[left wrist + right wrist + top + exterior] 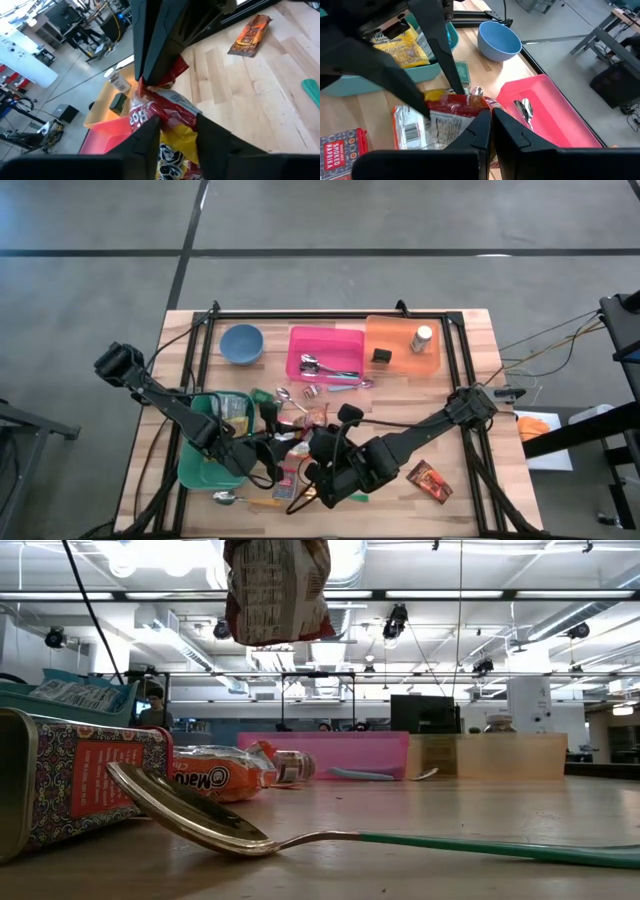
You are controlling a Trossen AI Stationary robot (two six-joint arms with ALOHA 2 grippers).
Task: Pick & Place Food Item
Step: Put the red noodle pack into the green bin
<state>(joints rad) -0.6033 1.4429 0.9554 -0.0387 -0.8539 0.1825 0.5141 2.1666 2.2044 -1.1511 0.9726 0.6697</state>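
Wooden table (470, 340), cluttered, under workshop lights. I see snack bag (277, 590) hanging above tabletop, pinched by right gripper (489, 116), left gripper (175, 122) closing on it. Judging: light, crinkly, slippery; sealed edge best hold.

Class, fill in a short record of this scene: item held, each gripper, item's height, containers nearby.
Item: snack bag
Right gripper: shut on the bag
Left gripper: still closing on the same bag
Height: bag hangs clear above the table
Containers: teal bin, pink tray, orange tray, blue bowl
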